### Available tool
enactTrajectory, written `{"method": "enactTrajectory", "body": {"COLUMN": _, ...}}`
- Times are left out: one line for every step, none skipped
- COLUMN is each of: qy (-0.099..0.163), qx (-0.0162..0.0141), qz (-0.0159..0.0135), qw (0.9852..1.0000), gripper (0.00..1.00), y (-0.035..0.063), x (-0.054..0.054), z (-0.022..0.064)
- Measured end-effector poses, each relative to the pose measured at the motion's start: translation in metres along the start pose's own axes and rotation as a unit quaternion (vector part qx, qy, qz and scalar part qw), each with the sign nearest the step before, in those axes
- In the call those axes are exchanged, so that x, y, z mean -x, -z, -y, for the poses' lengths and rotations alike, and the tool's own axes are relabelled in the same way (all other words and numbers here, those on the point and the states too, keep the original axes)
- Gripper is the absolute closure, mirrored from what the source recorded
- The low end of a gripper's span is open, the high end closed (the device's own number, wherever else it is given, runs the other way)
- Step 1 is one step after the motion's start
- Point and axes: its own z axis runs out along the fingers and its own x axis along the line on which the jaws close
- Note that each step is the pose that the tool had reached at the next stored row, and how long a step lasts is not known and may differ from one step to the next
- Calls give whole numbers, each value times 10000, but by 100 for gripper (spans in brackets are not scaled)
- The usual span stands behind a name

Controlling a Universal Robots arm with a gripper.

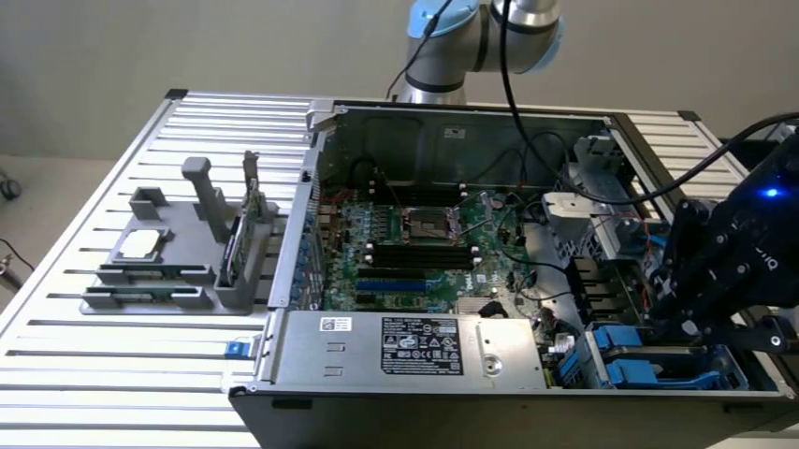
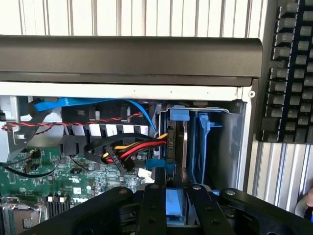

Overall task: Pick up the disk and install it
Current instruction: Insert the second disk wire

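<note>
Even, soft light falls from above with no hard shadows. In the exterior view the pale slatted table (image 1: 75, 309) and wall look bright and washed, while the inside of the open computer case (image 1: 462, 234) is dimmer, darkest at its near right corner. A small blue light (image 1: 773, 194) glows with a slight halo on the dark arm at the exterior view's right. In the wrist view the gripper (image 2: 175, 208) is close, dark and soft-edged; cables and circuit board beyond are sharper.

no legible text on labels
</note>
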Motion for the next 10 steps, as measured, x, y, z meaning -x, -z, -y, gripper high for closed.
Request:
{"method": "enactTrajectory", "body": {"qy": 1, "qx": 0, "qz": 1, "qw": 10000, "gripper": 75, "y": 16, "x": 1, "z": 8}}
{"method": "enactTrajectory", "body": {"qy": 3, "qx": 0, "qz": 0, "qw": 10000, "gripper": 75, "y": 28, "x": 1, "z": 24}}
{"method": "enactTrajectory", "body": {"qy": 9, "qx": 0, "qz": -1, "qw": 10000, "gripper": 75, "y": 34, "x": 1, "z": 45}}
{"method": "enactTrajectory", "body": {"qy": 15, "qx": 0, "qz": -2, "qw": 10000, "gripper": 75, "y": 37, "x": 1, "z": 68}}
{"method": "enactTrajectory", "body": {"qy": 22, "qx": 0, "qz": -2, "qw": 10000, "gripper": 75, "y": 41, "x": 1, "z": 92}}
{"method": "enactTrajectory", "body": {"qy": 30, "qx": -1, "qz": -3, "qw": 10000, "gripper": 75, "y": 45, "x": 0, "z": 117}}
{"method": "enactTrajectory", "body": {"qy": 37, "qx": -1, "qz": -3, "qw": 10000, "gripper": 75, "y": 50, "x": 0, "z": 138}}
{"method": "enactTrajectory", "body": {"qy": 43, "qx": -1, "qz": -3, "qw": 10000, "gripper": 75, "y": 56, "x": 0, "z": 160}}
{"method": "enactTrajectory", "body": {"qy": 48, "qx": -1, "qz": -3, "qw": 10000, "gripper": 77, "y": 64, "x": -1, "z": 180}}
{"method": "enactTrajectory", "body": {"qy": 52, "qx": -1, "qz": -3, "qw": 10000, "gripper": 77, "y": 74, "x": -2, "z": 197}}
